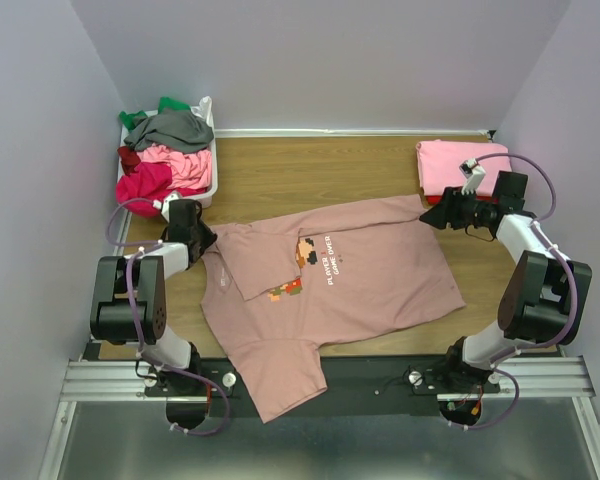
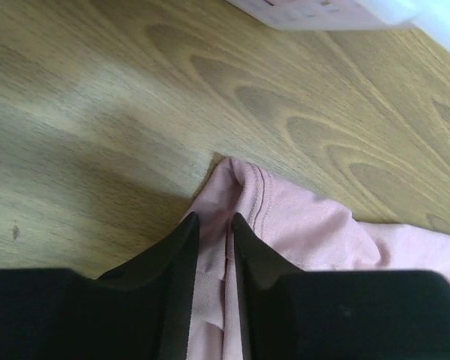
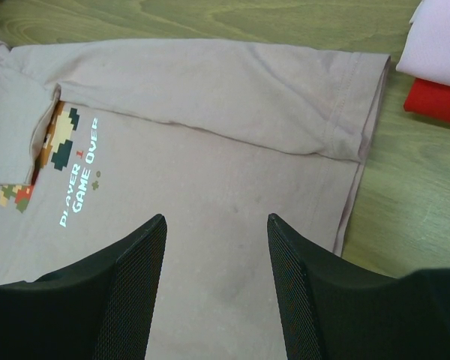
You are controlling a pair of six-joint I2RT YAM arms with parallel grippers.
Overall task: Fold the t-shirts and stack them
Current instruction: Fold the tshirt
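Note:
A dusty-pink t-shirt (image 1: 360, 290) with a pixel-art print (image 1: 320, 262) and white text lies spread on the wooden table, one flap folded over the print. My left gripper (image 1: 202, 240) is at its left corner. In the left wrist view the narrow jaws (image 2: 214, 217) are closing on a ridge of the pink cloth (image 2: 300, 232) beside a stitched hem. My right gripper (image 1: 432, 214) hovers at the shirt's far right corner. In the right wrist view it (image 3: 216, 217) stands open above the flat cloth (image 3: 210, 97), with nothing between the fingers.
A white basket (image 1: 215, 150) at the back left holds loose grey (image 1: 170, 128), pink (image 1: 170, 160) and green (image 1: 170, 103) tees. A folded pink tee (image 1: 448, 165) lies at the back right on a red one (image 3: 439, 101). The shirt's near corner (image 1: 280, 390) hangs over the table's front edge.

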